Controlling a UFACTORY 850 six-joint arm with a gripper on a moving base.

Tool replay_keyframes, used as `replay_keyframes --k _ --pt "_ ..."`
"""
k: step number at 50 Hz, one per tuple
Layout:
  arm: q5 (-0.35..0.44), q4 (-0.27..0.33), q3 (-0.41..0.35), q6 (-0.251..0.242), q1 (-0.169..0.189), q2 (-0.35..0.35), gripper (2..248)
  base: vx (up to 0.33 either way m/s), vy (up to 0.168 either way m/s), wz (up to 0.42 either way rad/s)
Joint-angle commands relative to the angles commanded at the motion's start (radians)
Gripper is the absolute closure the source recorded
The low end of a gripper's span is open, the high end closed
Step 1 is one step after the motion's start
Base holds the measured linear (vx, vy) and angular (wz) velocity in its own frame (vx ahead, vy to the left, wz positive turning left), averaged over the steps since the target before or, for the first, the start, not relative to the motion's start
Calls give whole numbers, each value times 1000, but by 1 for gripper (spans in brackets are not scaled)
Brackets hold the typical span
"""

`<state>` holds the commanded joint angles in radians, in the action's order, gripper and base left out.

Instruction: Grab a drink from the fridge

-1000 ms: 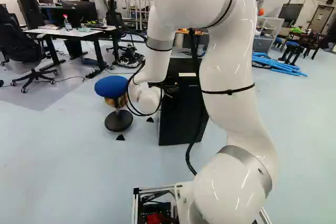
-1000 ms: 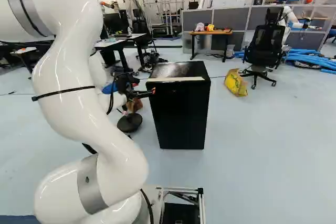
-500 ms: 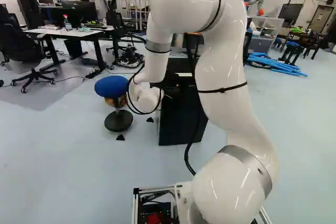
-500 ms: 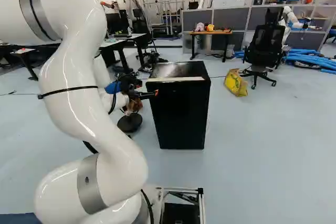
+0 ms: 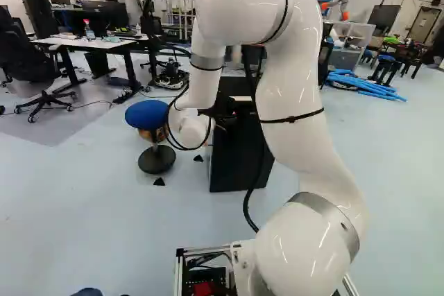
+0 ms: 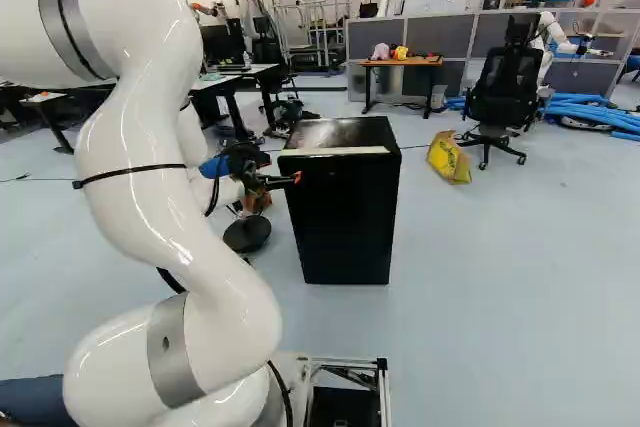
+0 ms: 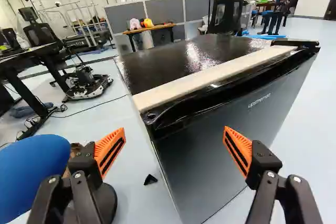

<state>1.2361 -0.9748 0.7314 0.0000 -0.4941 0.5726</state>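
Gaping wide and empty, the gripper point(image 6: 292, 180) hangs by the black fridge point(image 6: 345, 219) near the right base view's centre.

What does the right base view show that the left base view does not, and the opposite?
Only the right base view: the crumpled yellow bag on the floor.

Only the left base view: the bottle with red top and the brown door.

Both: the black box-shaped fridge, the stool with round blue seat and the long blue tubes.
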Motion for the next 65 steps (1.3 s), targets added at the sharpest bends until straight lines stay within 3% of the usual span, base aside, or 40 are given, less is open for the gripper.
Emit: replay_keyframes --k 36,65 --pt "3 -89 24 0 -28 15 3 0 0 0" --pt "13 -162 67 0 -23 42 3 0 0 0"
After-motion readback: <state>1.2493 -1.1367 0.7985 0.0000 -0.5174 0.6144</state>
